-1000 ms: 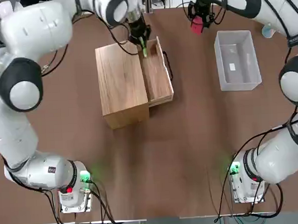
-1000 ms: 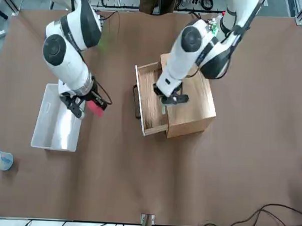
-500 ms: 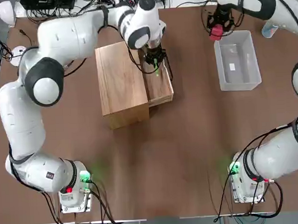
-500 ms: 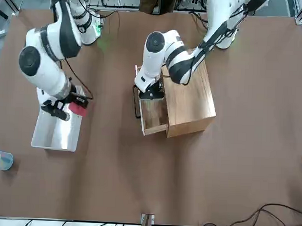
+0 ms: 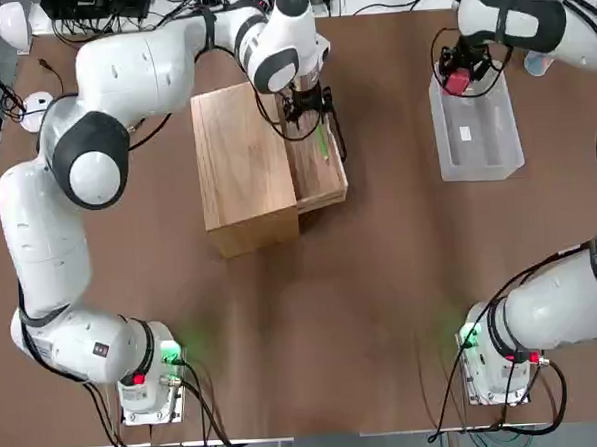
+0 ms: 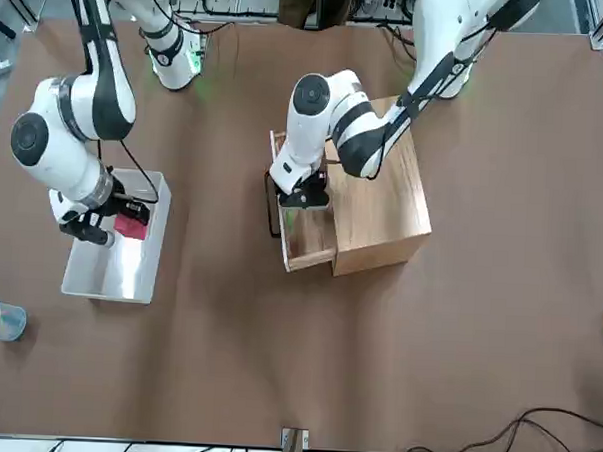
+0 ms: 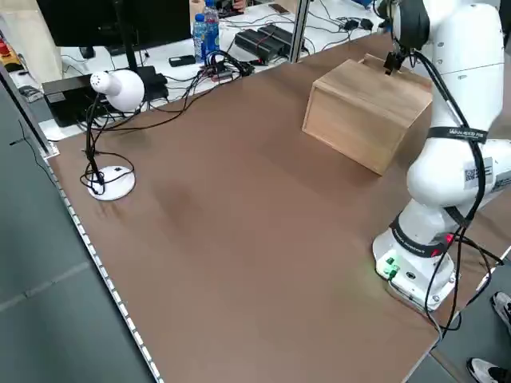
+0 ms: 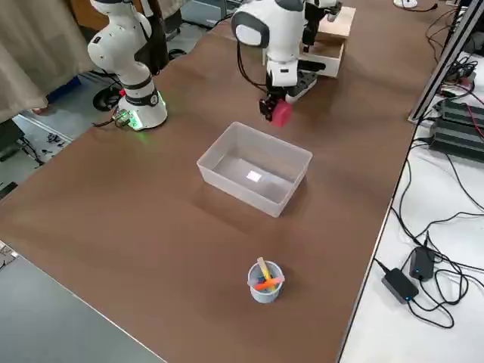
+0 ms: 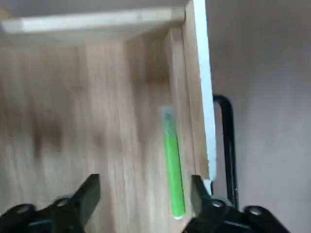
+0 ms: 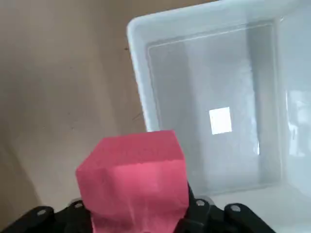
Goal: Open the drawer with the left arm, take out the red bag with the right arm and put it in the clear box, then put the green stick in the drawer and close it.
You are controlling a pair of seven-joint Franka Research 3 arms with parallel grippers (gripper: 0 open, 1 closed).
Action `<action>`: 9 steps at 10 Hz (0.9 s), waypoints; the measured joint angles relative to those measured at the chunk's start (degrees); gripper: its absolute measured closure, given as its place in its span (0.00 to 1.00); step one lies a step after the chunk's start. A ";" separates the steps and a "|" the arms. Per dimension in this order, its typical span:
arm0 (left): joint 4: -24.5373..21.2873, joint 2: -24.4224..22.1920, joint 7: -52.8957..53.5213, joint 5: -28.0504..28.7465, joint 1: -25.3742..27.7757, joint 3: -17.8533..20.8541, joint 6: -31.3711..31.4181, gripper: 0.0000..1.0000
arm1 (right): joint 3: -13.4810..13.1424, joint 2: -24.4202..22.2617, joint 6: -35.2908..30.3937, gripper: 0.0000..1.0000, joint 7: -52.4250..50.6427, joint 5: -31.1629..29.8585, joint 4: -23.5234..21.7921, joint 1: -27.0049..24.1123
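The light-wood drawer [image 5: 316, 162] stands pulled out of its cabinet [image 5: 242, 168], dark bar handle [image 9: 226, 145] facing the clear box. The green stick [image 5: 321, 142] lies loose on the drawer floor along the front wall, also seen as green stick [image 9: 173, 167]. My left gripper [image 5: 307, 105] hovers open over the drawer's far end, just above the stick and holding nothing. My right gripper [image 5: 458, 80] is shut on the red bag [image 10: 136, 182] and holds it in the air over the far end of the clear box [image 5: 479, 124], near its rim. The red bag [image 6: 131, 226] hangs above the tub's wall.
A small pale blue cup [image 8: 265, 280] with orange-pink sticks stands beyond the clear box [image 8: 255, 168] near the table edge. A white desk lamp [image 7: 112, 128] sits on the table's left side. Cables run along the far edge.
The left gripper has let go of the green stick, which now lies in the drawer, and drawn back a little. The right gripper has carried the red bag over the clear box's far end.
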 joint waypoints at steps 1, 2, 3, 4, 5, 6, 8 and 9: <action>0.48 -1.69 0.05 0.04 0.90 -0.02 -3.19 0.01 | -0.01 0.09 4.20 0.42 -2.81 -0.06 -2.93 -1.77; 0.72 -4.11 0.82 0.07 2.04 -0.08 -8.88 0.00 | -0.02 0.45 6.44 0.42 -5.39 -0.08 -4.73 -3.73; 0.80 -6.94 2.57 0.07 3.02 -0.11 -14.75 0.00 | -0.03 1.17 7.51 0.42 -6.81 -0.09 -5.38 -5.41; 0.81 -9.89 5.21 0.06 3.92 -0.10 -19.92 0.00 | -0.01 1.99 8.08 0.42 -7.40 -0.12 -5.47 -6.65; 0.81 -12.36 8.62 0.04 5.30 -0.11 -24.12 0.00 | -0.02 2.78 8.47 0.42 -7.89 -0.17 -5.49 -7.56; 0.79 -14.53 12.30 -0.65 7.36 -0.05 -26.56 0.00 | 0.00 3.75 9.06 0.42 -8.79 -0.18 -5.54 -8.01; 0.77 -18.86 20.54 -5.40 12.37 2.44 -27.38 0.00 | 0.03 7.07 13.31 0.42 -12.36 -0.21 -5.71 -9.38; 0.77 -21.34 25.50 -8.87 12.88 7.06 -27.38 0.00 | 0.02 9.29 16.18 0.42 -14.05 -0.21 -5.75 -10.35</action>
